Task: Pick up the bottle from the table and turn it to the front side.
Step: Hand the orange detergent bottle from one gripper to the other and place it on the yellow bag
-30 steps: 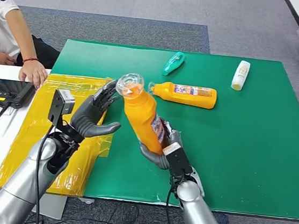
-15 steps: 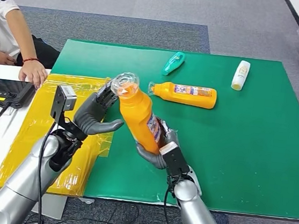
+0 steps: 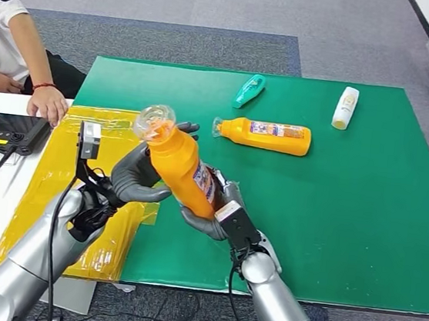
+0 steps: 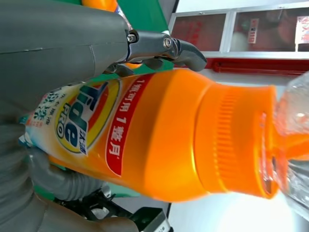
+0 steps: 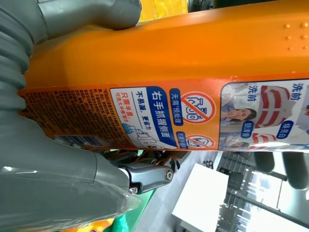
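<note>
Head view: both hands grip one orange plastic detergent bottle with a clear cap (image 3: 178, 164), lifted and tilted above the near left part of the green mat (image 3: 369, 217)

Right hand (image 3: 213, 209) wraps the bottle's lower body from beneath, its fingers closed around the label; left hand (image 3: 135, 175) clasps the upper body below the cap, thumb under and fingers over. Farther right, a second orange bottle (image 3: 265, 134) lies flat on the mat; a yellow plastic sheet (image 3: 65, 167) lies left of the hands
</note>
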Controlling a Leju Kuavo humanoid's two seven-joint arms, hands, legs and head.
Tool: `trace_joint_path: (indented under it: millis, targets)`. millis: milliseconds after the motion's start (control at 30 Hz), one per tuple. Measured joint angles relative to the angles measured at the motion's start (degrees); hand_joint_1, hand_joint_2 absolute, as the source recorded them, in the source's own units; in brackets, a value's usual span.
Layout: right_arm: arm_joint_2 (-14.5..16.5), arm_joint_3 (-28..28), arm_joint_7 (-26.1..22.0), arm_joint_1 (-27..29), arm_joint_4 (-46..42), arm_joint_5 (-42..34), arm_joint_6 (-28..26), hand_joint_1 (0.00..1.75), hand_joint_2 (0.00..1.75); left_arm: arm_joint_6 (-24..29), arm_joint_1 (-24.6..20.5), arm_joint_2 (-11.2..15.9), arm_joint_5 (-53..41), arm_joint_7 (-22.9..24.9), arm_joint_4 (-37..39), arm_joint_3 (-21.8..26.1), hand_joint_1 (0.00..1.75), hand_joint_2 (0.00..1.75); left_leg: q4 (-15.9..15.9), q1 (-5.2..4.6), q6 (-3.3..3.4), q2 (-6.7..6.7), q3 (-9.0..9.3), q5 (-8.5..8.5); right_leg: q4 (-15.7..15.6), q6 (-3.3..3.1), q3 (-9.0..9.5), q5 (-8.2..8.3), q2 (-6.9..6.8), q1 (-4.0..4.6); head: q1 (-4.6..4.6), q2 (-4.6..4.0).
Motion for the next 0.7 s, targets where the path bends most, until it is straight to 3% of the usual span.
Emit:
trace_joint_path:
  millis: [367,700]
  targets:
    - [0.0,0.1,0.3,-0.2,0.4,-0.3,0.1,1.75,1.75,0.6,0.0,0.7,0.0,0.0,0.9,-0.1,0.00,1.75,0.0,0.00,0.00,0.00,-0.01,0.00,0.0,0.00,0.00,0.00,0.00,0.00,-0.02,0.00]
    - [0.0,1.7,4.2,-0.6,1.0,0.7,1.5,1.75,1.75,2.0,0.2,1.0,-1.6,-0.6,1.2,0.2,0.00,1.75,0.0,0.00,0.00,0.00,-0.01,0.00,0.0,0.00,0.00,0.00,0.00,0.00,-0.01,0.00]
